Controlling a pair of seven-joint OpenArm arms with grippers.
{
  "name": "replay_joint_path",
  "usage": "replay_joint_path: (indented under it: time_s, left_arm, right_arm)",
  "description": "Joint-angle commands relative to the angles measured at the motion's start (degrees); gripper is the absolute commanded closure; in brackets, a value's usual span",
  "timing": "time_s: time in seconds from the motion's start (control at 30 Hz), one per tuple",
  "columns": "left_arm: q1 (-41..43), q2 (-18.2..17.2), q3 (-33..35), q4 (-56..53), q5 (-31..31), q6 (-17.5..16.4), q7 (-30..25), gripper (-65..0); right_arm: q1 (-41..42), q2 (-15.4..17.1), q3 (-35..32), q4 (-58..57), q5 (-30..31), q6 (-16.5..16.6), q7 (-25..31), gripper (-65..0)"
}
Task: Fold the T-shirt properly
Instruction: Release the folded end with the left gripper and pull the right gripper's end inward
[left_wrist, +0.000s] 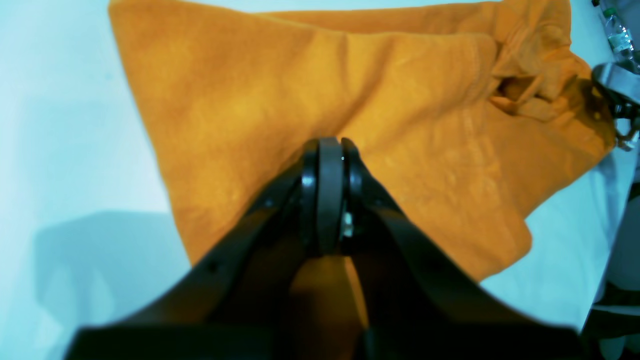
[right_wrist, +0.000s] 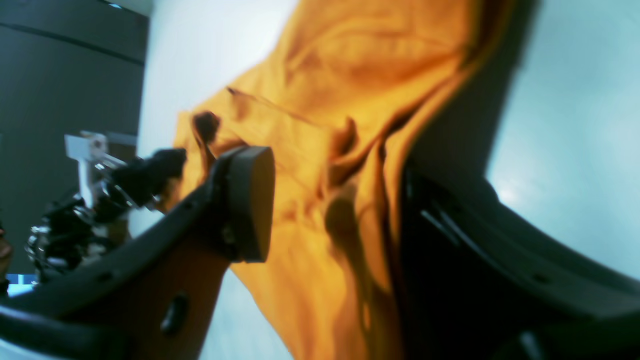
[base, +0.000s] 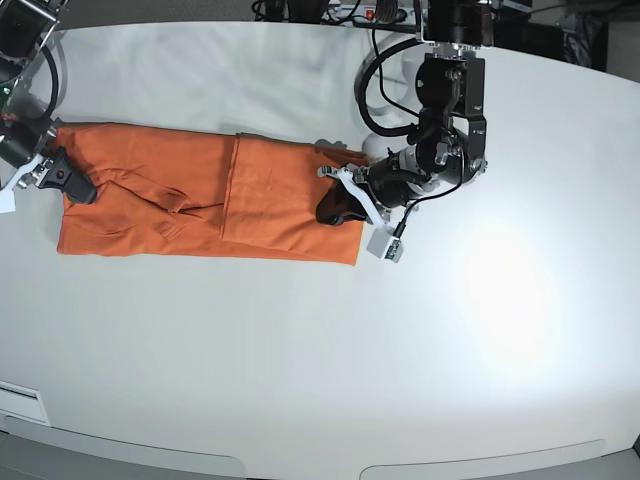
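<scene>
The T-shirt (base: 200, 195) lies folded into a long strip near the far edge of the table (base: 400, 350). The left gripper (left_wrist: 330, 150) is pressed together over the shirt; the right gripper (right_wrist: 330, 200) stands apart around the cloth.

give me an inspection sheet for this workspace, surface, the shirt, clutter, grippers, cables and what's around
Surface: white table, smooth, glare patch toward one side in the base view.
Job's things: orange T-shirt lying as a long flat band, partly folded, one layer overlapping near the middle, wrinkles toward the right gripper's end.
Clutter: nothing seen on the table besides the shirt.
Grippers: left gripper shut, over the shirt's end; whether fabric is pinched cannot be told. Right gripper open, jaws either side of the cloth at the opposite end.
Cables: black cables loop along the left arm and at the table's far edge.
Surroundings: a plastic bottle beyond the table edge; dark wall behind.
</scene>
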Motion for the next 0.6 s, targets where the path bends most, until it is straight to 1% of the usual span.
replay_joint_path:
  time_s: [0.0,0.1,0.3,0.33,0.37,0.4,0.47,0.5,0.57]
  left_arm:
    - [-0.55,-0.09,-0.02,0.66,0.07,-0.35,0.48,0.0]
    - [-0.52,-0.11,-0.04,0.66,0.13,-0.44,0.5,0.0]
    - [-0.55,-0.11,-0.02,0.66,-0.33,-0.44,0.48,0.0]
    - [-0.55,-0.11,-0.02,0.66,-0.83,-0.46,0.48,0.0]
    - [-0.55,-0.11,-0.02,0.66,-1.25,-0.46,0.48,0.0]
    - [-0.57,-0.09,-0.02,0.66,-1.53,-0.46,0.48,0.0]
    - [-0.55,-0.09,-0.02,0.66,-2.12,-0.46,0.48,0.0]
    - [-0.57,-0.09,-0.02,0.66,-2.12,-0.46,0.48,0.0]
    - [-0.72,-0.11,-0.04,0.66,-2.23,-0.52,0.48,0.0]
  right_arm:
    - [0.04,-0.48,-0.31,-0.09,-0.62,-1.36,-2.03,-31.2]
    - [1.2,-1.2,-0.31,-0.09,-0.66,-1.36,-1.86,-31.2]
    - [1.73,-1.36,-0.31,-0.09,-3.91,-1.36,-1.11,-30.8]
    - [1.64,-1.42,-0.31,-0.09,-4.72,-1.36,-0.87,-27.9]
    - [1.64,-1.7,-0.31,-0.09,-5.97,-1.36,-0.35,-23.6]
    - [1.64,-2.01,-0.31,-0.09,-7.06,-1.36,0.24,-17.8]
    - [1.64,-2.6,-0.31,-0.09,-8.76,-1.36,0.94,-4.3]
    - [1.64,-2.67,-0.31,-0.09,-8.83,-1.36,1.03,-0.1]
    - [1.68,-2.45,-0.31,0.04,-8.81,-1.36,1.4,0.0]
